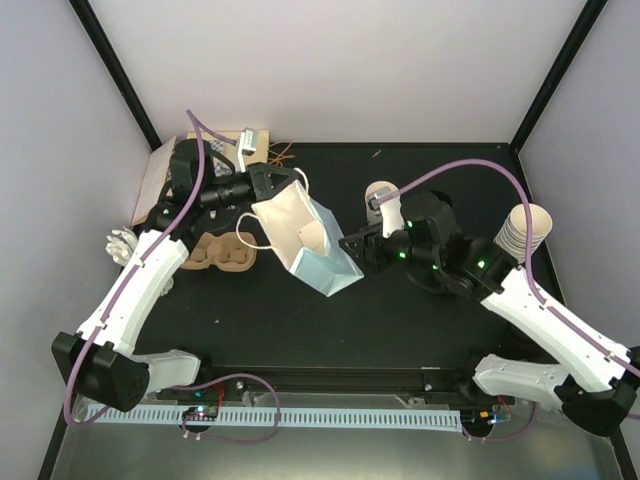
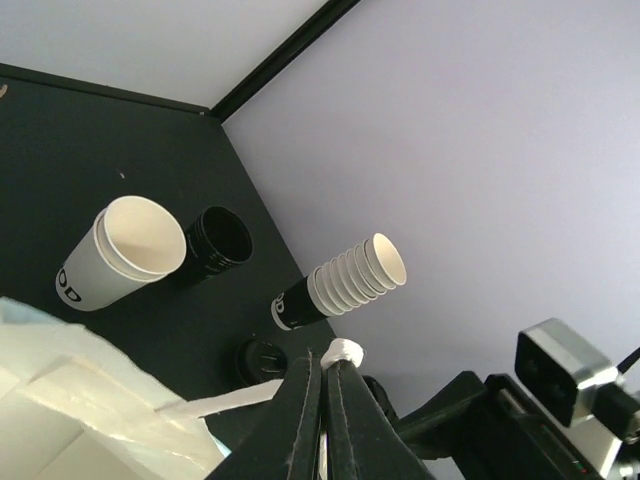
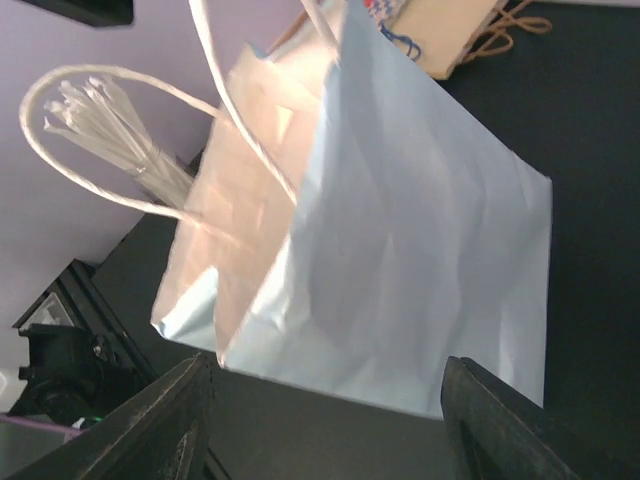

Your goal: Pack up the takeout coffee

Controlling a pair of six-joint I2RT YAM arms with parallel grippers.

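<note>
Takeout coffee cup (image 2: 128, 250), cream-white and with no lid on it, stands mouth up on the black desk (image 1: 300, 330), in the far part, somewhat right of the middle. Just beside it is a black stack of lids (image 2: 220, 240). Nearer to the right edge is a tall stack of cups (image 1: 525, 230), and one single lid (image 2: 262, 360) lies on the desk before it.

My left hand (image 2: 324, 372) has its fingers pressed together on the white paper handle (image 2: 225, 400) of the light blue paper bag (image 1: 325, 255). It holds the bag tilted near the middle of the desk, with the mouth turned to the left far corner. The second handle hangs free over the brown cup carrier (image 1: 220, 252).

My right hand (image 3: 322, 385) is spread wide, close to the bag's side, and grips nothing. Whether a cup is inside the bag I cannot tell.
</note>
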